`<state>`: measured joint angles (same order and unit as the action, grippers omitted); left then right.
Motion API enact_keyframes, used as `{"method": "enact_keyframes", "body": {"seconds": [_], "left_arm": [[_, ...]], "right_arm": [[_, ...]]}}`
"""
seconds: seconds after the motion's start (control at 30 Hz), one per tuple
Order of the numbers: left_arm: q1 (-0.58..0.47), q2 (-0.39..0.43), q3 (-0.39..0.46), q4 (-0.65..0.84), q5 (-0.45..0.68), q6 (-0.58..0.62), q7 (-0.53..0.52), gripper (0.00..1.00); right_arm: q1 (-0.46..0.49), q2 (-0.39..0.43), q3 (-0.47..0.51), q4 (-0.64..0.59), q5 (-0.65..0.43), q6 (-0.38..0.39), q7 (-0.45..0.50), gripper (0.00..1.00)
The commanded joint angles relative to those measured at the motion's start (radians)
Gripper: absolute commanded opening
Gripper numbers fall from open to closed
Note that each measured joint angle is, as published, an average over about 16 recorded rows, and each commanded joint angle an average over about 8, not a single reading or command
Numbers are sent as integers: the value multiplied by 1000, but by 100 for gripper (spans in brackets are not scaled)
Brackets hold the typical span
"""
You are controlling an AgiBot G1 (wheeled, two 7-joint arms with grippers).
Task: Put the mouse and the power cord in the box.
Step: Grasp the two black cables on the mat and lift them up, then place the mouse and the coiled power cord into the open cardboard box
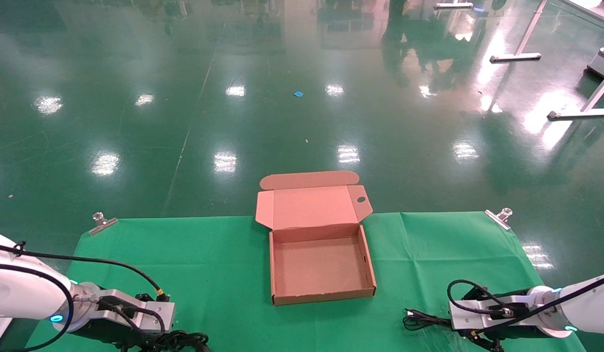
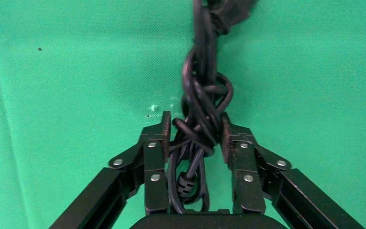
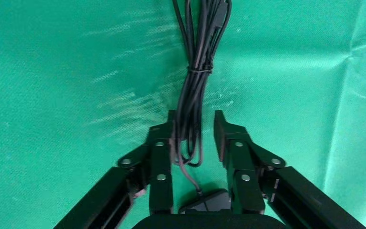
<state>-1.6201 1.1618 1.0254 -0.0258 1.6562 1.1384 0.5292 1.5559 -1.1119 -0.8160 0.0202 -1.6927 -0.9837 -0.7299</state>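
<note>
From the head view, 1 open box (image 1: 321, 266) sits mid-cloth between 2 low grippers. Left wrist: the left gripper (image 2: 193, 133) is closing on 1 knotted power cord (image 2: 202, 102); loose coils could snag the box wall. Right wrist: the right gripper (image 3: 194, 129) straddles the cable (image 3: 194, 90), parted, gripping nothing; 1 mouse (image 3: 204, 201) lies between its fingers.

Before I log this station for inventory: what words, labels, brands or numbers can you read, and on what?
None can be read.
The box: plain cardboard, no print.
The power cord between the left gripper's fingers: no marking.
The mouse under the right gripper: no logo showing.
</note>
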Motion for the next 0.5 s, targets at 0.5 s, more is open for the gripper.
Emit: {"method": "enact_keyframes", "body": {"seconds": [0.5], "left_arm": [[-28, -85, -66, 29, -96, 172, -13, 0]], "right_arm": [[36, 55, 24, 4, 35, -85, -1, 0]]}}
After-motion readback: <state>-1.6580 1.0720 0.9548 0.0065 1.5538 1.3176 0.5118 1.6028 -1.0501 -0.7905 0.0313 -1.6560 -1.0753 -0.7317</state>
